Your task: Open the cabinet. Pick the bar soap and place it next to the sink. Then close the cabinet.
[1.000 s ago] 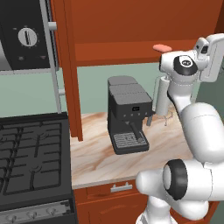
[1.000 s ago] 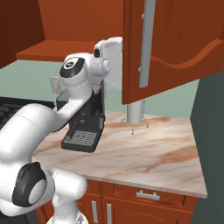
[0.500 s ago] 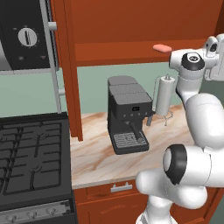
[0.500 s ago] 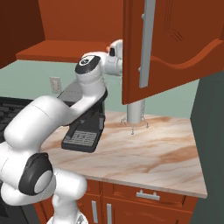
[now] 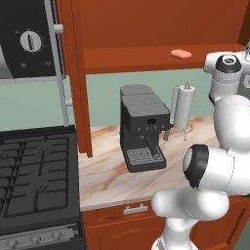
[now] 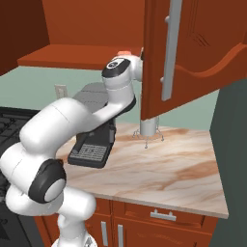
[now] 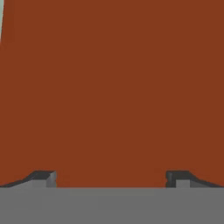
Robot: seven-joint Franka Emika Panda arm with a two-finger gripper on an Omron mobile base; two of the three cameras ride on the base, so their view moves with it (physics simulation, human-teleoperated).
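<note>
My arm rises from the base in a tall bend, the elbow bulging low and the forearm climbing steeply; in the left base view my upper joints stand at the right edge, wrist raised high; in the right base view the wrist turns away to the far side, the hand hidden beyond it; my gripper (image 7: 112, 179) faces a flat reddish-brown surface close ahead; its two dark fingertips (image 7: 43, 177) stand wide apart with nothing between them; the jaws are spread and hold nothing
</note>
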